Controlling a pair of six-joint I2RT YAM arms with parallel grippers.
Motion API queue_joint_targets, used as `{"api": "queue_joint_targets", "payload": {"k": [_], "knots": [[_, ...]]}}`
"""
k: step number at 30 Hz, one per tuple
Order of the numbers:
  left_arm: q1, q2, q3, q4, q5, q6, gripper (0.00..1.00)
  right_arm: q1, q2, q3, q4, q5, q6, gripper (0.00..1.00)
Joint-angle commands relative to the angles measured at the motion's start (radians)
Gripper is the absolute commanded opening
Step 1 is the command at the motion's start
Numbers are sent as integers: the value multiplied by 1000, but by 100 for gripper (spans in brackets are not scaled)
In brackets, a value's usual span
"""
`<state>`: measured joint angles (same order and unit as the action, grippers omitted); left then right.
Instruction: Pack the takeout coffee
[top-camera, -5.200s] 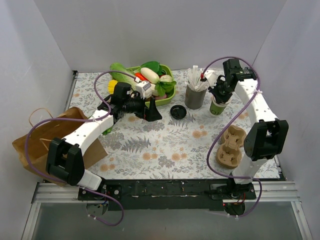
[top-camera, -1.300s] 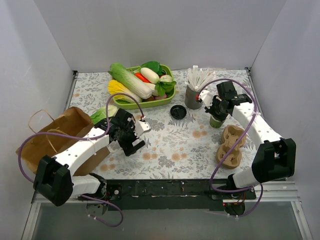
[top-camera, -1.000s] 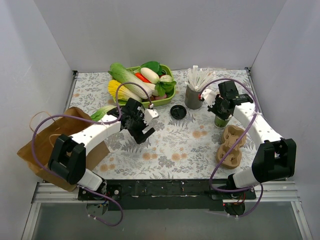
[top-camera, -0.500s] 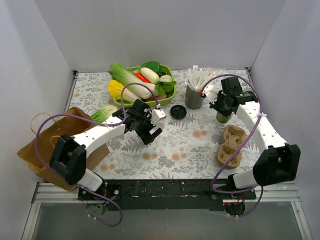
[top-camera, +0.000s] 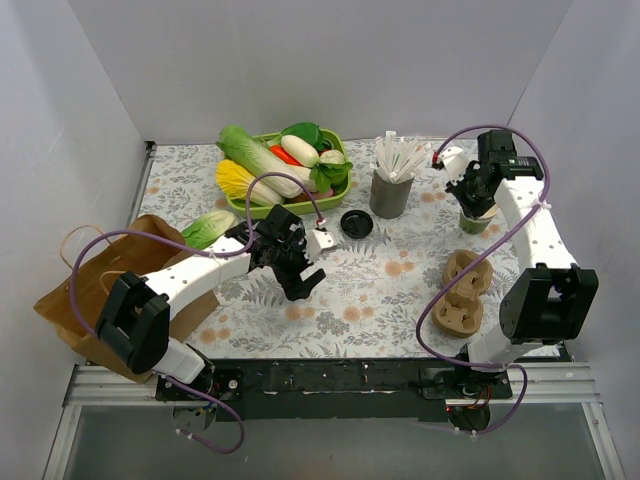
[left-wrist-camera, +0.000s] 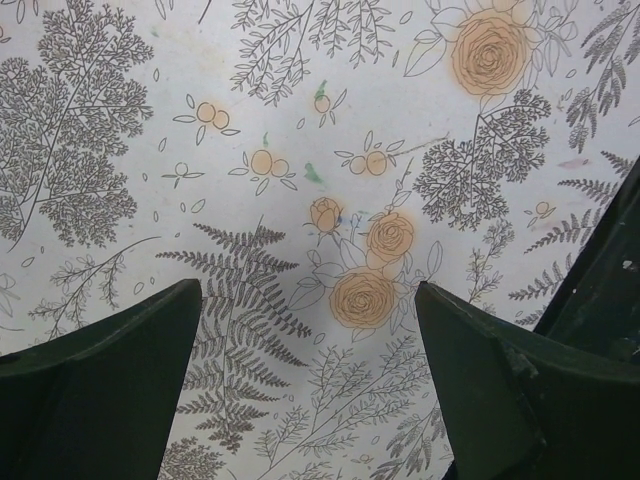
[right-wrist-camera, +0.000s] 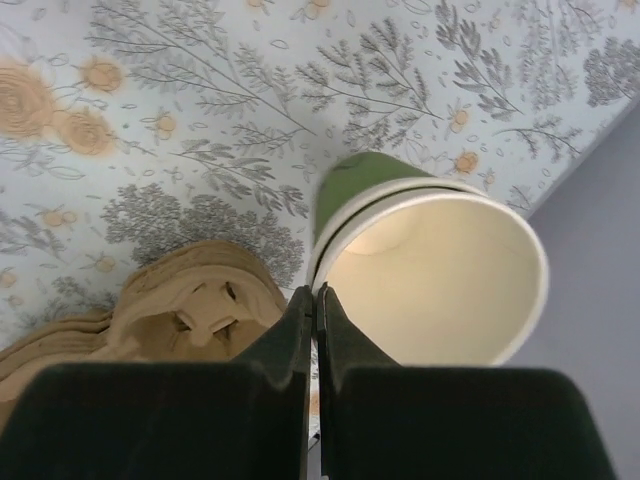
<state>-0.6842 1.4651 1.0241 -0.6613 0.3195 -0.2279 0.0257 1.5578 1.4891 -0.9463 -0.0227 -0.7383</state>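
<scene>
A loose round black lid lies left of the grey straw holder (top-camera: 388, 192). My right gripper (top-camera: 480, 192) is shut on the rim of the lidless green cup (top-camera: 474, 220), near the right wall. In the right wrist view the fingers (right-wrist-camera: 316, 292) pinch that cup's (right-wrist-camera: 440, 275) white rim, and its cream inside is empty. My left gripper (top-camera: 303, 278) is open and empty over the table's middle, well short of the loose black lid. The left wrist view (left-wrist-camera: 310, 340) shows only the flowered cloth between its fingers.
A brown cardboard cup carrier (top-camera: 462, 290) lies at the front right, also in the right wrist view (right-wrist-camera: 190, 300). A brown paper bag (top-camera: 100, 285) stands at the left. A green tray of vegetables (top-camera: 338, 190) is at the back, and a loose leafy green (top-camera: 208, 228) lies near the bag.
My right gripper has carried the lidless cup right and back, toward the right wall. My left gripper has swung from near the vegetable tray to the table's middle, still open.
</scene>
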Motion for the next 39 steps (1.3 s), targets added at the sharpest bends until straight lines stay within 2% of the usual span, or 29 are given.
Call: {"api": "queue_joint_targets", "payload": {"k": [1,2,3,4,5,6,7,8,9,10,12,13,14,16,17,18,19,21,24,27,31,39], "knots": [[-8,-11,40,26,70,-36,90,-29,8,105,-104,-117,34,1],[-8,-6,44,32,75,-47,90,24,1,61,-95,-58,1,1],[-8,-6,45,51,75,-72,90,46,-10,57,-62,-71,-10,1],[-9,-5,48,61,81,-92,90,10,-15,81,-71,-174,31,1],[-8,-8,51,75,79,-117,90,2,-8,94,-72,-186,55,1],[-9,-11,57,109,82,-154,90,85,-8,65,-60,-46,34,1],[-8,-12,63,135,92,-230,91,133,-19,24,-48,16,-8,1],[-9,-18,74,164,102,-278,92,135,-27,8,-25,6,26,1],[-8,-23,77,230,113,-310,93,27,-25,54,-49,-214,65,1],[-8,-19,85,256,122,-362,93,28,5,62,-51,-171,101,1],[-8,-2,114,326,116,-398,94,171,-7,-49,-23,84,-25,1],[-8,17,122,351,118,-412,94,145,-39,-30,7,-22,-13,1],[-8,26,126,385,124,-450,94,82,-30,17,-9,-171,95,1],[-8,47,130,515,144,-525,94,100,25,40,-31,-64,76,1],[-8,55,125,570,150,-639,95,130,21,27,-19,-9,42,1],[-8,64,111,695,148,-704,95,116,7,19,-8,-119,42,1],[-9,80,102,754,144,-769,96,97,-11,22,-6,-187,69,1],[-8,144,97,910,162,-957,97,103,-8,22,-26,-206,94,1],[-8,270,145,1011,149,-1149,98,106,-33,-9,-13,-239,99,1],[-21,362,183,1109,154,-1228,98,112,-56,-30,-11,-272,93,1],[-38,469,247,1149,164,-1346,98,117,-71,-46,-16,-295,91,1],[-89,580,335,1152,147,-1381,98,151,-111,-105,-8,-243,71,1]]}}
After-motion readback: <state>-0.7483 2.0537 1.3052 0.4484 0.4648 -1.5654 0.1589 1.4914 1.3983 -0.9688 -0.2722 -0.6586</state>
